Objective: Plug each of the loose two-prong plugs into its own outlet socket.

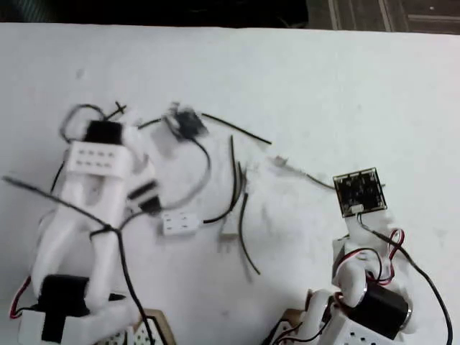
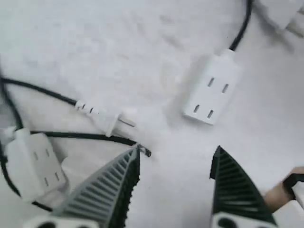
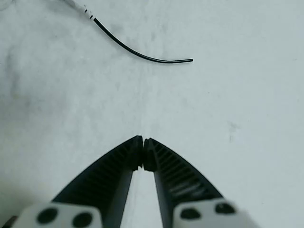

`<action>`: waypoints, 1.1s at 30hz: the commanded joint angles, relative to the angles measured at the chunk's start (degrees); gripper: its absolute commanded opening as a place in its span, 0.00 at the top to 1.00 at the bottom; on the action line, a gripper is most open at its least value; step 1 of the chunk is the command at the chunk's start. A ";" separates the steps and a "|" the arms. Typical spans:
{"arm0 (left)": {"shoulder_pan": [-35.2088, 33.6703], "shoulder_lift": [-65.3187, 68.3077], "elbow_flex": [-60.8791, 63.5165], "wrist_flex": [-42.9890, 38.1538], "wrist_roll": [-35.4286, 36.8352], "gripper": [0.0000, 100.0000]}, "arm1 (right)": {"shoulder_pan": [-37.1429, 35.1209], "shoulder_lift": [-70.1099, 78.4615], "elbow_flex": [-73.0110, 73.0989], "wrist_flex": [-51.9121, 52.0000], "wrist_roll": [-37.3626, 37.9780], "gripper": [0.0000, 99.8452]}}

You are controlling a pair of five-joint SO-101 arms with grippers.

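On the white desk my left gripper hangs over the left half, its ribbed pincer spread apart around nothing. The right gripper, by the near right corner, has its pincer pressed together. Under the left one lie a white rectangular plastic outlet socket on a black cord, a second white socket, and between them a loose white two-prong plug, touching neither.

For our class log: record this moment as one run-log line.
left gripper: open, near loose plug | right gripper: shut, empty | outlet socket: visible slots empty
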 commanded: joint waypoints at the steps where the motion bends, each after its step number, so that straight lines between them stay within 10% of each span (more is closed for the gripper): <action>1: 2.07 -2.15 5.63 -6.51 -2.55 0.75 | -0.31 -0.48 -0.44 0.13 0.35 0.98; 18: 9.80 -1.89 20.31 -25.67 -2.11 0.72 | -0.31 -0.48 -0.35 0.13 0.35 0.98; 33: 13.14 3.30 21.45 -25.67 -2.11 0.85 | -0.31 -0.48 -0.35 0.13 0.35 0.98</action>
